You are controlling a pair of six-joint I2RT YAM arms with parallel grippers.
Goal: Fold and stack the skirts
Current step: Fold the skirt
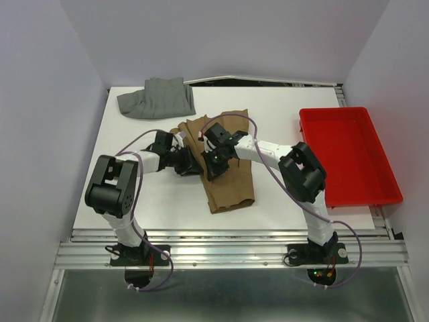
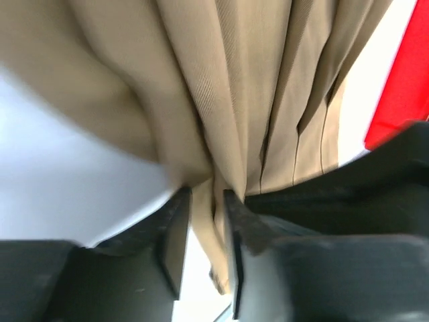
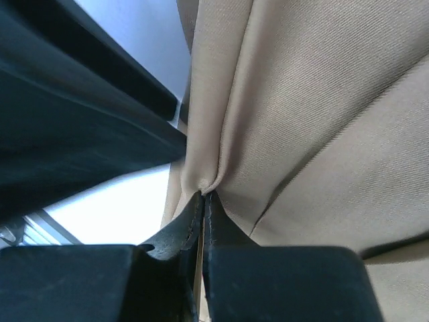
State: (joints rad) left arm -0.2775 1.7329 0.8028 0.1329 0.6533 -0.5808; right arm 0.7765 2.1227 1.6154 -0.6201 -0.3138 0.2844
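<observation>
A tan skirt (image 1: 228,181) lies bunched in the middle of the white table. My left gripper (image 1: 190,162) is at its left edge, and the left wrist view shows the jaws slightly open around a fold of tan cloth (image 2: 208,221). My right gripper (image 1: 213,161) sits close beside it over the skirt. In the right wrist view its jaws are pinched tight on a pleat of the same tan skirt (image 3: 281,121). A grey skirt (image 1: 157,98) lies crumpled at the far left of the table, untouched.
A red tray (image 1: 348,154) stands on the right side of the table. Its red edge shows in the left wrist view (image 2: 402,80). The two wrists are nearly touching over the skirt.
</observation>
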